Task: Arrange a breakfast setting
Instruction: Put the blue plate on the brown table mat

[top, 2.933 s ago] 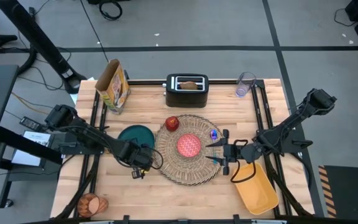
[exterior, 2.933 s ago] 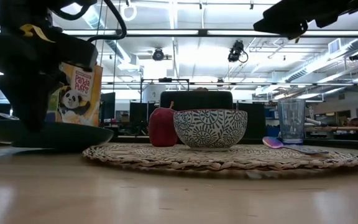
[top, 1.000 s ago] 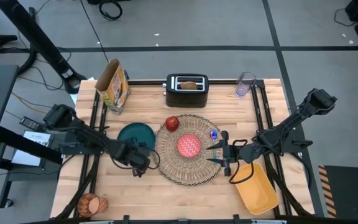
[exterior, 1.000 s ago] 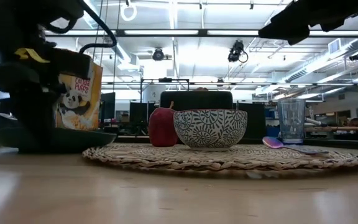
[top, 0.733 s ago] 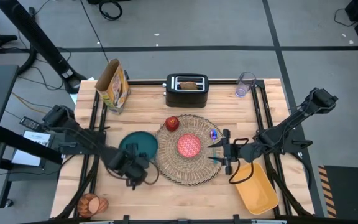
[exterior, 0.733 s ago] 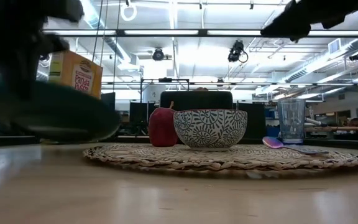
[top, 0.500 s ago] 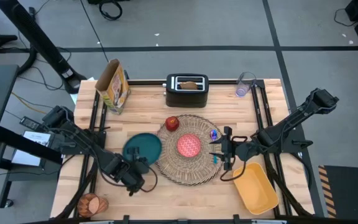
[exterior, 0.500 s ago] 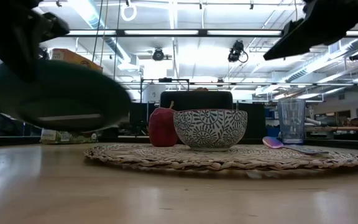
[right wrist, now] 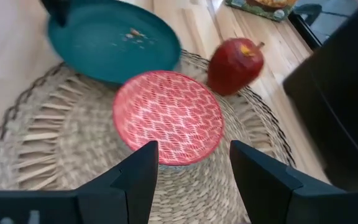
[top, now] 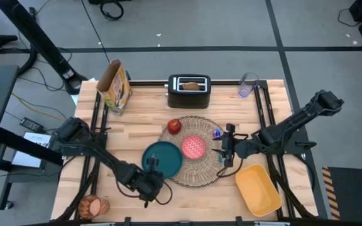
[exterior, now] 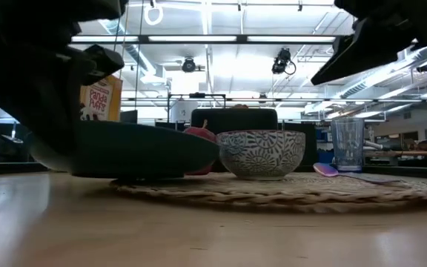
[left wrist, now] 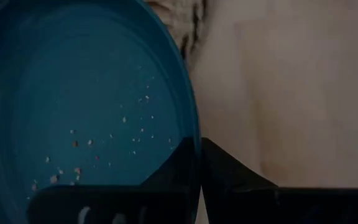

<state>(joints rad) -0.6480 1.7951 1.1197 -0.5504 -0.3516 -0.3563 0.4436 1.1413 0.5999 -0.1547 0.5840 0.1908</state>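
High view first: the left gripper (top: 150,164) sits at the front of the table, pinching the near rim of the teal plate (top: 163,158), and that plate lies partly over the left edge of the woven placemat (top: 200,172). Left wrist view confirms the clamp: the fingers (left wrist: 225,171) are pressed onto the plate's edge, with crumbs scattered across the teal surface and a sliver of straw showing past the rim. Low view has the plate (exterior: 139,148) riding low over the mat's (exterior: 288,193) edge; whether it touches the straw cannot be told.

On the mat, the red bowl (top: 193,146) stands just beside the plate, rims close together, and the red apple (top: 173,126) is behind them near the mat's far-left edge. The blue spoon (top: 216,133) lies at the mat's right side. Right gripper (top: 222,150) hovers over the mat's right edge, fingers half open, holding nothing; its wrist camera looks across bowl (right wrist: 168,115), apple (right wrist: 235,65) and plate (right wrist: 114,38).

Behind the mat, the toaster (top: 189,91) carries a toast slice (top: 192,86) in its slot. Cereal box (top: 114,86) stands far left, a clear glass (top: 248,84) far right, and the yellow tray (top: 259,189) lies at the front right.
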